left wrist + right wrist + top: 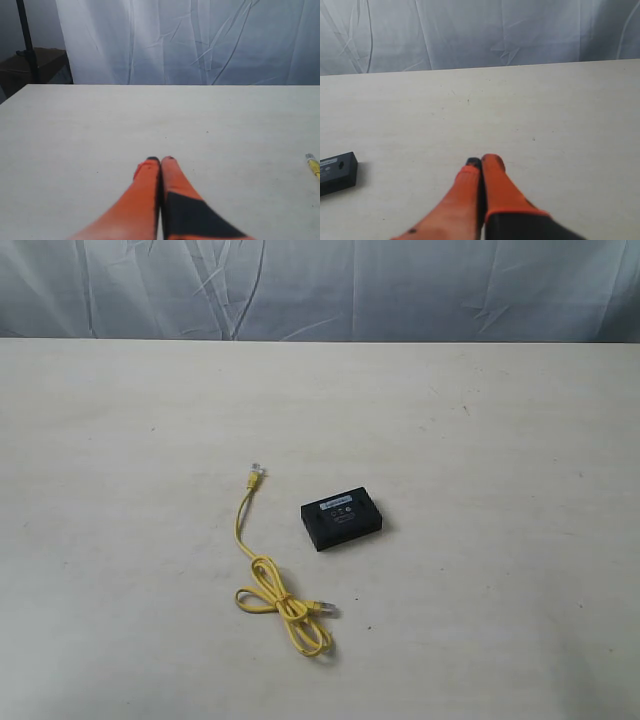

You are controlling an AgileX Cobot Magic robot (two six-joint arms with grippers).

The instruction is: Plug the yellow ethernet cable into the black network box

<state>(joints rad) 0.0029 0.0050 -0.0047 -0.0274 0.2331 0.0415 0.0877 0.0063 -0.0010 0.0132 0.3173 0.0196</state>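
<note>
Both grippers closed, empty; yellow ethernet cable [240, 528] unplugged beside black network box [341, 519].
Your left gripper [160, 160] and right gripper [483, 161] each show fingers pressed together over bare table [480, 440]. In the exterior view the cable lies partly looped, left of the box and not touching it. The box sits flat, label strip up.

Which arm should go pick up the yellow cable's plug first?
Left, probably. The yellow ethernet cable lies left of the black network box in the exterior view, and its plug shows in the left wrist view; the right wrist view shows no cable.
</note>
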